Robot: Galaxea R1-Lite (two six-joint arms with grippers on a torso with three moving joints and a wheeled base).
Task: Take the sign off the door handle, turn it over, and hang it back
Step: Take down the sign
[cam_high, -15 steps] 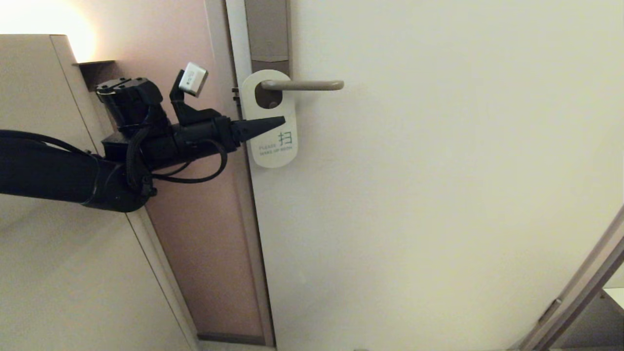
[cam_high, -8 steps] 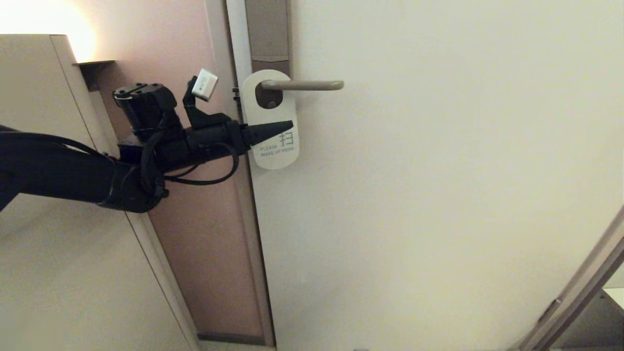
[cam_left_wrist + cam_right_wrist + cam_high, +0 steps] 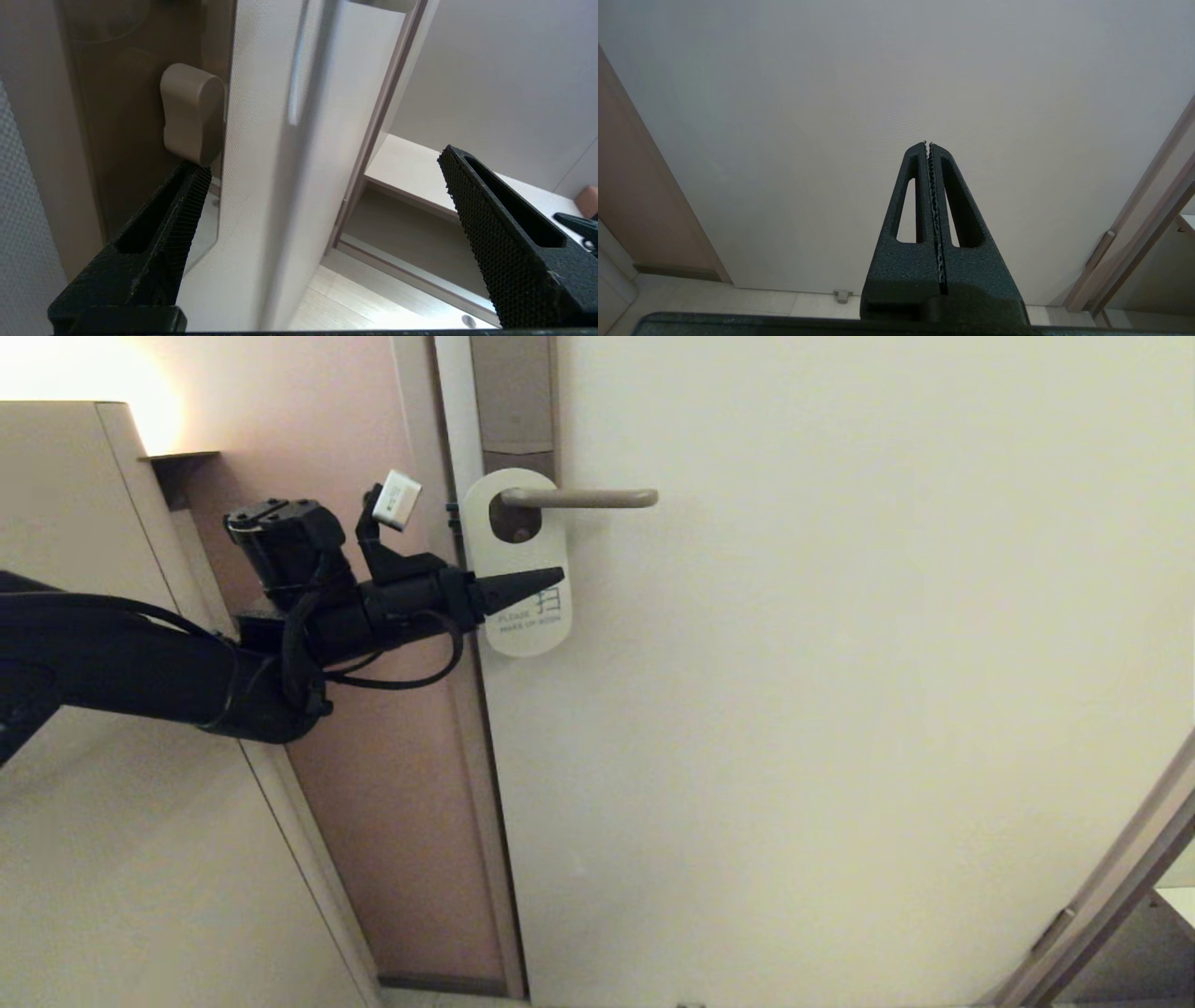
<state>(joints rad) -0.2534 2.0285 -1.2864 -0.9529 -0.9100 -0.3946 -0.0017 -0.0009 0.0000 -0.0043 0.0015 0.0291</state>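
Observation:
The sign (image 3: 523, 627) hangs on the door handle (image 3: 588, 498) by its hole, white "PLEASE MAKE UP ROOM" face outward, below the grey-brown lock plate (image 3: 513, 392). My left gripper (image 3: 557, 577) reaches in from the left across the sign's middle. In the left wrist view the left gripper (image 3: 322, 163) is wide open. The white sign (image 3: 261, 140) stands edge-on between the two fingers, one finger (image 3: 182, 210) on the door side by the beige handle (image 3: 191, 112), the other well clear on the room side. My right gripper (image 3: 928, 143) is shut and empty, low before the door, outside the head view.
A beige cabinet (image 3: 75, 616) and a pink wall strip (image 3: 373, 756) lie left of the door, behind my left arm. A second door frame (image 3: 1102, 896) runs at the lower right. A small door stop (image 3: 842, 295) sits at floor level.
My left gripper has moved right and slightly down, further across the sign. The sign and the handle have not moved.

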